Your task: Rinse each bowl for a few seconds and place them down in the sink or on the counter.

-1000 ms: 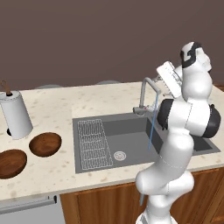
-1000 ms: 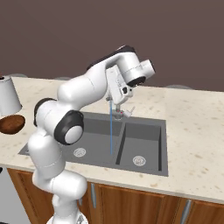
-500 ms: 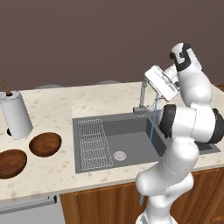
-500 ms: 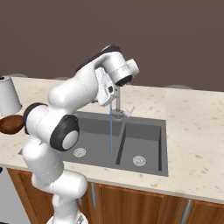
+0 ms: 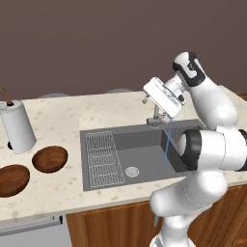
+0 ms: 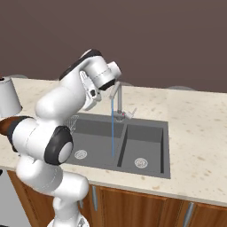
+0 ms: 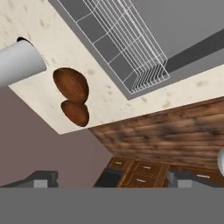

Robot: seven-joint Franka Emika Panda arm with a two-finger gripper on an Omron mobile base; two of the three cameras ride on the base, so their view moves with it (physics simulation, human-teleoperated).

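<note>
Lying nearest the front edge of the table (image 5: 62, 190) at the far left, one of the two bowls (image 5: 12, 179) sits upright on the speckled stone with nothing in it — its twin (image 5: 49, 158) rests just beside it, a little further back and toward the sink (image 5: 144, 147), and is likewise bare inside. Both bowls also appear side by side in the hand view. Behind them stands a tall white cylinder (image 5: 18, 126) with a brown stick rising from its top. The sink's basin is dark grey, with a wire grid (image 5: 100, 155) laid over its left part and a round drain (image 5: 131, 171) showing on the floor; nothing else sits in it (a thin blue stream of water (image 5: 166, 142) falls from the faucet (image 6: 116, 99) into it). Above the sink's back edge, next to the faucet, the gripper (image 5: 162, 99) hangs with its jaws spread wide and nothing between them, well apart from the bowls.
</note>
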